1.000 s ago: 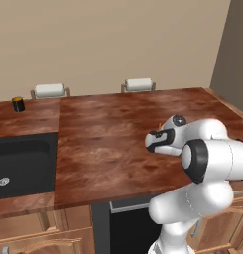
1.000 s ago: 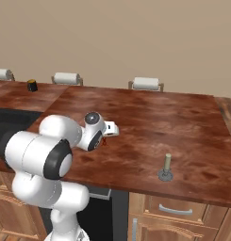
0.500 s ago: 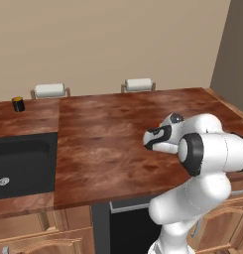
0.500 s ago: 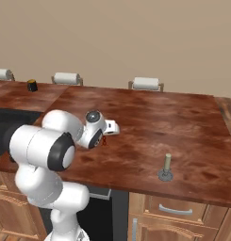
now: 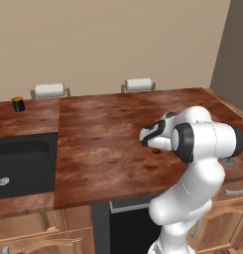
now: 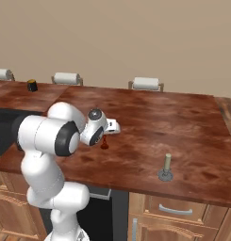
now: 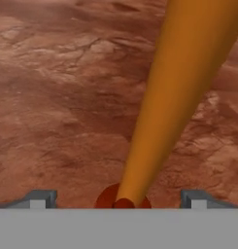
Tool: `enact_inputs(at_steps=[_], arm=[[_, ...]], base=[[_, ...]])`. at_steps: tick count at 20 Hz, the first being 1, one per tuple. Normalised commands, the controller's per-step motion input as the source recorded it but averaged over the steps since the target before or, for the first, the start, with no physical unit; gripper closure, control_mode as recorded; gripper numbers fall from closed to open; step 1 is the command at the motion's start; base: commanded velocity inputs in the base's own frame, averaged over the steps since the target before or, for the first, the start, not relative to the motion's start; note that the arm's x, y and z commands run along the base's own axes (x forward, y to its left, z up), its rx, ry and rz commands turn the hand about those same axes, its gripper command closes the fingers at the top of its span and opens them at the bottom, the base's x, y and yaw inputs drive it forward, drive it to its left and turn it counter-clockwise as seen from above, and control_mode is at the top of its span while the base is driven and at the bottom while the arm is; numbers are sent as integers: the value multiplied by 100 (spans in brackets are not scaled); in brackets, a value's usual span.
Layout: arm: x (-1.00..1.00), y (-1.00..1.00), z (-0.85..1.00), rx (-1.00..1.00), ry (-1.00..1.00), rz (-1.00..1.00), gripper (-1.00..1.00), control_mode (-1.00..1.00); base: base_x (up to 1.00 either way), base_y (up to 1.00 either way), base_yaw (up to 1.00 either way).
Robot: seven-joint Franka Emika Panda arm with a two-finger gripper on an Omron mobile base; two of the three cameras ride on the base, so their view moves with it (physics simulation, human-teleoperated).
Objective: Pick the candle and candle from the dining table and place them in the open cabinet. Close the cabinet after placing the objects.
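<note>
The orange taper [image 7: 183, 82] stands between the spread fingers of the claw [image 7: 118, 198], blocking straight passage. Around it the tabletop [image 6: 183, 122] lies bare; the beige stub [image 6: 166, 167] stands apart near the front edge.

Glossy white rounded arm [image 5: 202, 149] with black joint bands (hand seemingly grey-tipped).

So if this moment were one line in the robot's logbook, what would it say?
stage: reaching for first candle | gripper: open, straddling orange taper candle on dining table | beige stub candle: untouched on table
</note>
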Motion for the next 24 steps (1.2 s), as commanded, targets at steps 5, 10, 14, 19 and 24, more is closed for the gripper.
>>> enact_inputs(at_steps=[5, 10, 14, 19, 24], arm=[[3, 13, -36, -3, 2, 2, 100, -100], [-3, 13, -21, -3, 7, 4, 100, -100], [0, 10, -2, 0, 0, 3, 100, -100], [-5, 0, 28, 0, -5, 0, 100, -100], [-15, 0, 50, 0, -6, 0, 100, -100]], base=[[0, 0, 0], [0, 0, 0], [0, 0, 0], [0, 0, 0], [0, 0, 0]])
